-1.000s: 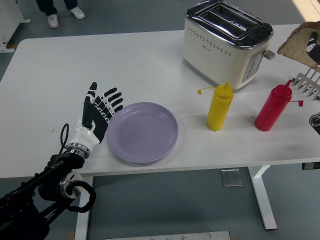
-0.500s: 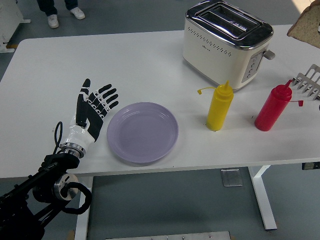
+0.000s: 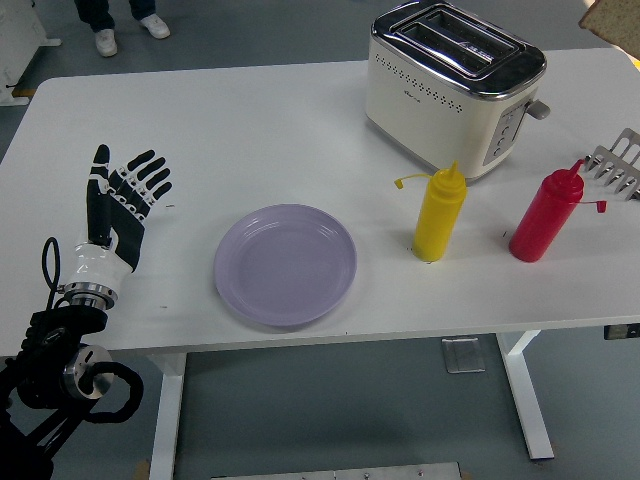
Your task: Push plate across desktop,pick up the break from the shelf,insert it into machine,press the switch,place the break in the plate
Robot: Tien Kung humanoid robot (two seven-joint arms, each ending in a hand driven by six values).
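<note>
Lying well right of the left hand [image 3: 122,203], fingers spread and empty: the plate [image 3: 286,264].

I see the lilac plate [image 3: 285,263] lying flat and empty near the table's front edge, about midway along it. The cream toaster [image 3: 455,85] stands upright toward the back right, both slots open upward. A corner of the bread slice [image 3: 612,18] shows above the back-right corner.

Black-and-white left robot hand [image 3: 118,208], white wrist, black cabled arm.
</note>
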